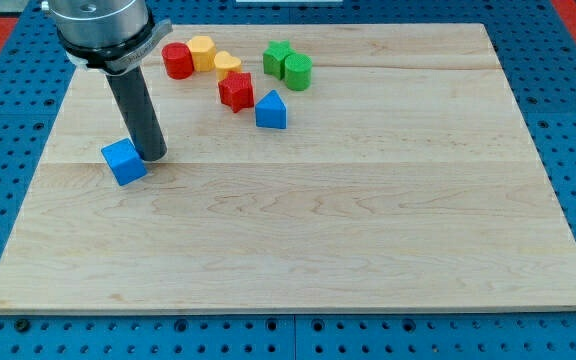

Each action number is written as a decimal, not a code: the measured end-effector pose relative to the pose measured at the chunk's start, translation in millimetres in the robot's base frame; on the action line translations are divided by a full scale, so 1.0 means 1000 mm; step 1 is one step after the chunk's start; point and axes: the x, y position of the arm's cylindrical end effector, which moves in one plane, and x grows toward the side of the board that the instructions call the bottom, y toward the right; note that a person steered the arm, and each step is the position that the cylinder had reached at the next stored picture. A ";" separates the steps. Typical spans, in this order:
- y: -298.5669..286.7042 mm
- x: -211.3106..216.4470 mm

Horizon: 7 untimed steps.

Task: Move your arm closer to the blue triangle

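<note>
The blue triangle point(271, 110) is sitting toward the board's top, with the red star point(235, 91) touching or nearly touching it at ten o'clock. My tip point(151, 157) is resting well apart, at about eight o'clock from it, right beside the blue cube point(124, 162). Having no hand, I am grasping nothing. I am judging a slide toward two o'clock best, stopping short of nudging the triangle.
</note>
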 end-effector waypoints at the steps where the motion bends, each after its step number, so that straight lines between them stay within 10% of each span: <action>1: 0.035 0.000; 7: 0.310 -0.004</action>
